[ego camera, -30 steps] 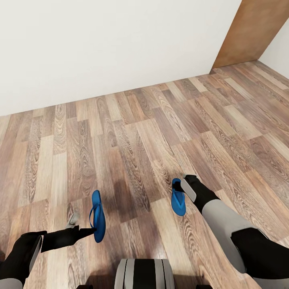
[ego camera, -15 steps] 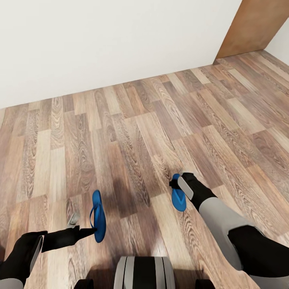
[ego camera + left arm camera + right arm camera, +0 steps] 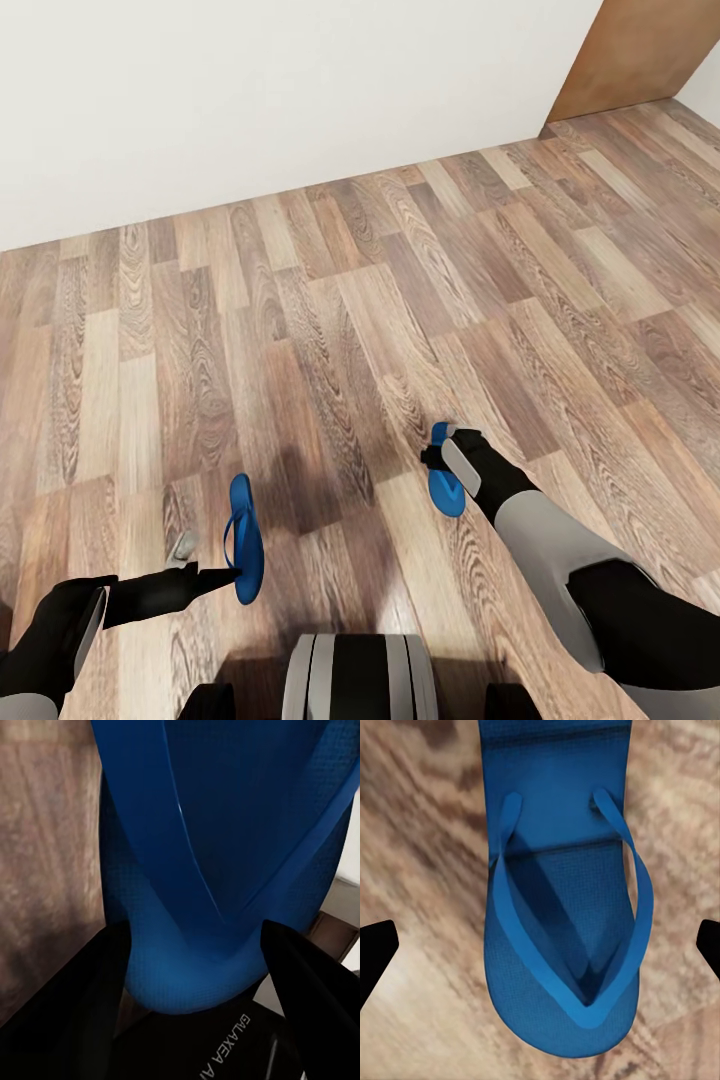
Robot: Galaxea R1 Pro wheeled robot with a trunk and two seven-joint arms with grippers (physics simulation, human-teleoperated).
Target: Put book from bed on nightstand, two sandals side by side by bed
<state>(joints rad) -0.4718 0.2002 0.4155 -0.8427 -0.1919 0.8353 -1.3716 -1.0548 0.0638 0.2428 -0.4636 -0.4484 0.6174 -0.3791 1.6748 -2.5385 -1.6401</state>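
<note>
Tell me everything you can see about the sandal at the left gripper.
The sandal is a thin bright-blue flip-flop with a blue Y-shaped toe strap and a finely textured sole, rubbery in look. It stands on its edge above the wood floor, pointing away from the robot. The left gripper meets its near end, dark fingers on either side.

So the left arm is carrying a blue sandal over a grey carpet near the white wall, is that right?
Not quite. The floor is wood plank, not grey carpet; the head view shows it plainly. The rest holds: the left gripper has a blue sandal, near the white wall.
</note>
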